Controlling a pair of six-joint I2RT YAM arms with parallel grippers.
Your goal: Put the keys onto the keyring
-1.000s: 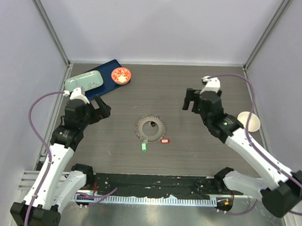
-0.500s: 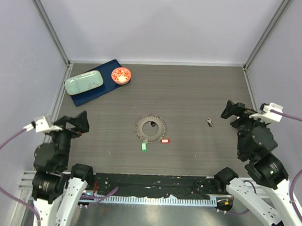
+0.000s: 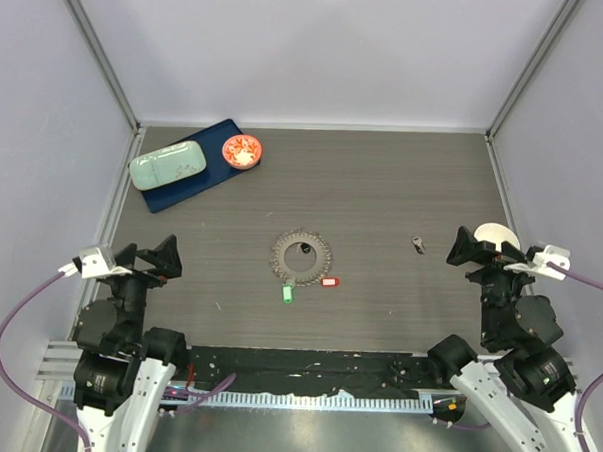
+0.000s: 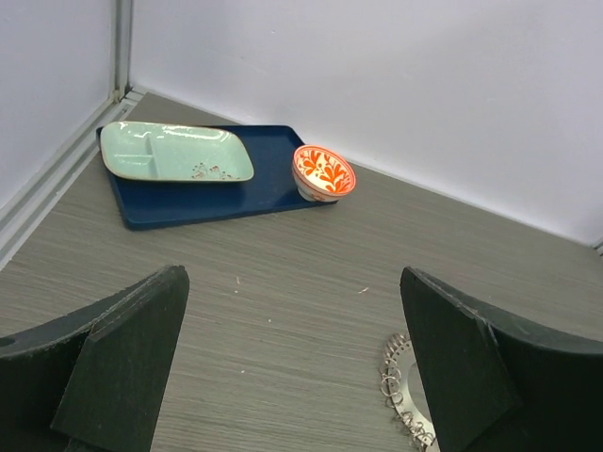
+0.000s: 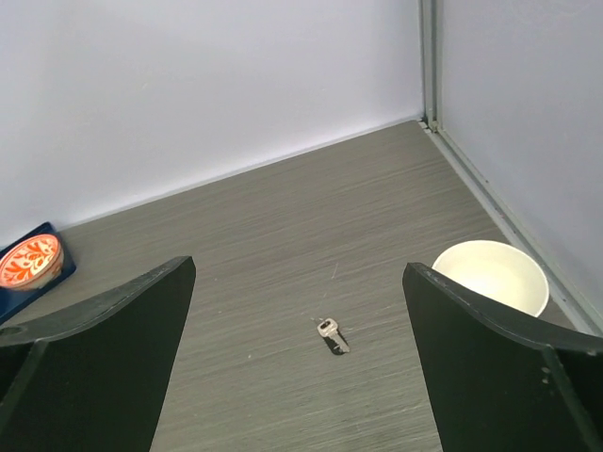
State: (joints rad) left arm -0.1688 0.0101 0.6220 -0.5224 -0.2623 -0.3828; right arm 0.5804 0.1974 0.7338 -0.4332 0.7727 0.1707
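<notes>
Left gripper [image 3: 148, 254]: jaws spread wide, nothing between them. Right gripper [image 3: 480, 256]: jaws equally wide, also empty.

Wide grey metal keyring fringed with small silvery keys [image 3: 318, 257]: flat on the table between the two grippers, ahead and to the right of the left one, well apart from both.

Tiny key with green plastic tag [image 3: 288, 293] and tiny key with red plastic tag [image 3: 328, 281]: loose on the table just beside the ring's near edge.

Small bare silver key [image 5: 330, 334]: straight ahead of the right gripper, left of the white cup [image 5: 490, 275].

Ahead of the left gripper: red patterned bowl [image 4: 323, 172] and pale green divided plate [image 4: 174, 153] on a dark blue tray [image 4: 188, 202].
</notes>
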